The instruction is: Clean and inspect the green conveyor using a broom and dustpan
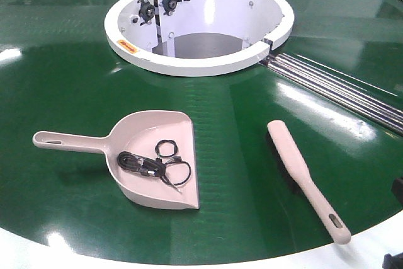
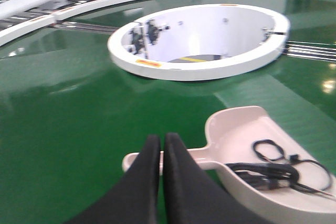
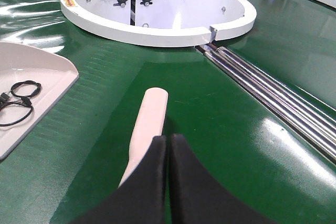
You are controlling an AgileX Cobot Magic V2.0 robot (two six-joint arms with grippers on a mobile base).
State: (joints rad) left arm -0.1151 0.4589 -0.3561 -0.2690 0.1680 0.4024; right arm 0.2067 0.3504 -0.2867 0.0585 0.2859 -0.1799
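So the left hand [image 2: 160, 142] is moving high over the green conveyor [image 1: 69, 80], its two black fingers pressed together with nothing between them, pointing out toward the white hub [image 1: 201, 61]. From its wrist view it's still well short of the handle of the dustpan [image 1: 154, 159], not touching it. The dustpan lies flat on the belt, left of centre, pale pinkish-beige, handle with the slot hole pointing left and the wide flat lip facing right. Inside it there's a tangle of black cables [image 1: 151, 167] and a small black ring [image 1: 167, 148].

Further right is the broom [image 1: 302, 177], cream plastic, lying on the belt at an angle with the black bristles tucked under the head and the slotted handle end reaching onto the white outer rim nearest the camera. The right hand [image 3: 167, 142] is in the same pose: fingers shut tight together, gripping nothing, high up and off to the right of the broom, aimed along it toward the hub. The silver rollers [image 1: 340, 89] run off from the hub to the right, and the belt is glossy with glare spots
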